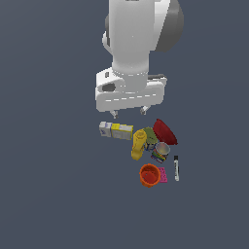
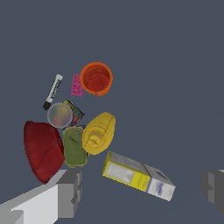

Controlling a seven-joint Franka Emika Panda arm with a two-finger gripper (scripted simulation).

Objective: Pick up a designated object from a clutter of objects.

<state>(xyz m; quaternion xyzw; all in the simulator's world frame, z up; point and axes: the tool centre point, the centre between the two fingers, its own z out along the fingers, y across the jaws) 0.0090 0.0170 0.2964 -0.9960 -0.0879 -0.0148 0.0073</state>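
The gripper (image 1: 129, 113) is hanging above the bench (image 1: 48, 194) with its jaws spread wide and nothing between them, a stance that suits a descent onto a flat, long item. In the wrist view the two fingers (image 2: 70, 192) are standing well apart, and the carton (image 2: 139, 176) is lying between them, so the arm appears to be lining itself up over it. The carton is resting flat at the edge of the clutter, on the exterior view's left of the pile, its white-grey end pointing away from the heap and its yellow-edged end lying just beside the yellow bottle (image 1: 138, 144). That outlying spot is probably why it is being approached from above: most of its length is lying clear of its neighbours. The rest of the pile is sitting together: the dark red bowl (image 1: 165, 131) is tilting on its side against the green item (image 2: 74, 147), the printed can (image 1: 161, 151) is standing next to them, and the orange cup (image 1: 149, 175), pink block (image 1: 163, 174) and marker (image 1: 176, 167) are lying farther out. The bottle's closeness to the carton's yellow end is looking like the main risk for a finger coming down.
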